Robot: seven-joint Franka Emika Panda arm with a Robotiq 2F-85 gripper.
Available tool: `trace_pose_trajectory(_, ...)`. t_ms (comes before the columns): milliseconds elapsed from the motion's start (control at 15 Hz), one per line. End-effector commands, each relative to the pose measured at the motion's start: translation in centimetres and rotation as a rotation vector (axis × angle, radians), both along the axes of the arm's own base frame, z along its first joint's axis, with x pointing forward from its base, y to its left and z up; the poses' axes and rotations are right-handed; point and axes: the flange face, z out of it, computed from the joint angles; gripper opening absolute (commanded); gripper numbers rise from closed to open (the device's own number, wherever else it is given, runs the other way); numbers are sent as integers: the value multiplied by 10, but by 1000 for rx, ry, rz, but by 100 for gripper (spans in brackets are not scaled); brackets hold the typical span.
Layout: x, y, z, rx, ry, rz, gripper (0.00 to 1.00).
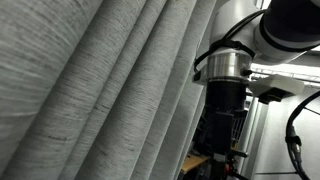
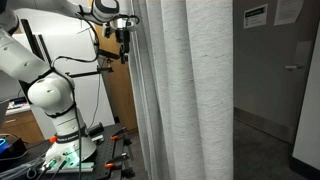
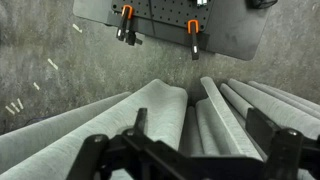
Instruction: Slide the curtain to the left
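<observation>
The curtain (image 1: 100, 90) is a very large light-grey pleated drape and fills most of both exterior views (image 2: 185, 90). In the wrist view, which looks down along it, its folds (image 3: 170, 110) run away toward the floor. My gripper (image 3: 200, 125) is open, its two dark fingers wide apart with a couple of curtain pleats lying between them. In an exterior view my gripper (image 2: 122, 38) is high up at the curtain's left edge. In an exterior view the wrist and gripper body (image 1: 218, 125) sit right against the fabric, and the fingertips are hidden.
The arm's base (image 2: 60, 140) stands on a dark perforated table (image 2: 100, 160) with orange-handled clamps (image 3: 125, 22). A wooden panel (image 2: 115, 95) stands behind the arm. A grey wall with a paper sign (image 2: 255, 15) lies beyond the curtain. Cables (image 1: 295, 130) hang by the wrist.
</observation>
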Motion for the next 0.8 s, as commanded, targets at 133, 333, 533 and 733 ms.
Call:
trace_pose_trajectory(133,0,0,1,0,1,0,100)
trace_pose_trajectory(333,0,0,1,0,1,0,100)
trace_pose_trajectory(533,0,0,1,0,1,0,100)
trace_pose_trajectory(733,0,0,1,0,1,0,100)
